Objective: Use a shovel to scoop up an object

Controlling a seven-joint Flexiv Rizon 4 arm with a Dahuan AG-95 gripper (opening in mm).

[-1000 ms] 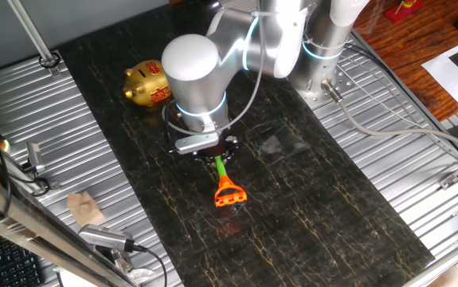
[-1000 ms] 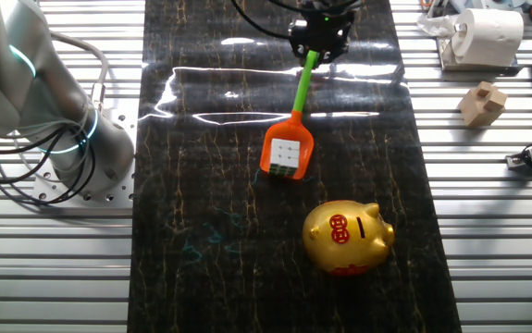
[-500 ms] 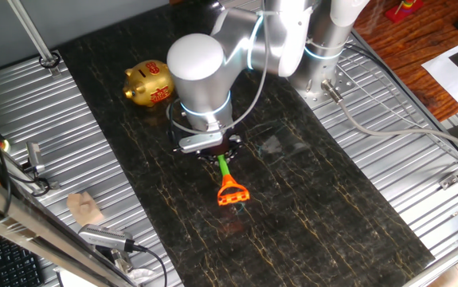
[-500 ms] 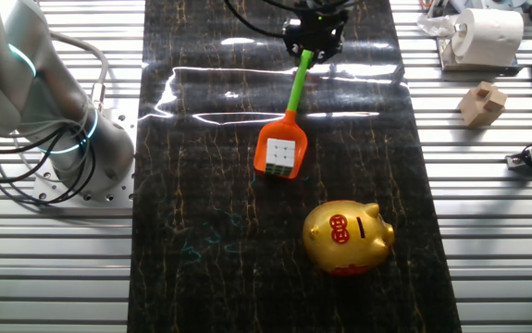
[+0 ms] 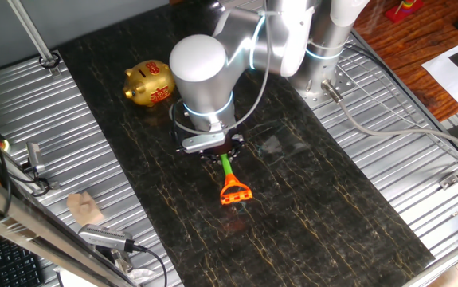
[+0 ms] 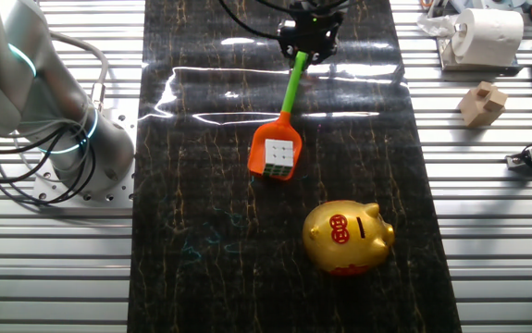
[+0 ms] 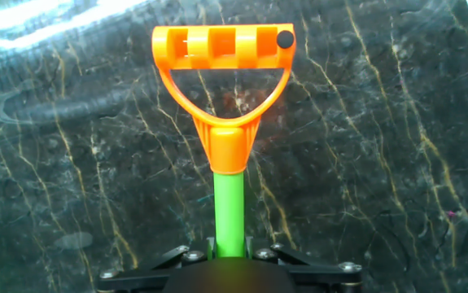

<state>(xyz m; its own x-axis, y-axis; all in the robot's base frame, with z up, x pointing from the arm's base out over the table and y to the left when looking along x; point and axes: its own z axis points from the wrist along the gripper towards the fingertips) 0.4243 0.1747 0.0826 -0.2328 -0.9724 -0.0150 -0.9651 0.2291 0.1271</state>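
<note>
The plastic toy shovel with orange blade, green shaft and orange loop handle [image 6: 284,111] is held by its shaft in closed jaws. The small white-and-green cube [image 6: 278,155] is carried on the blade above the dark marbled desk [image 6: 201,240]; any tilt or jerk is judged likely to spill it.

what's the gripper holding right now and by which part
The gripper holds the shovel by its thin green shaft, with the cube sitting on the orange blade.

Both fixed views look down on the dark table [image 5: 332,199] from opposite ends (sharing its middle). The hand view sits close, facing down the shovel [image 7: 227,138] shaft.
</note>
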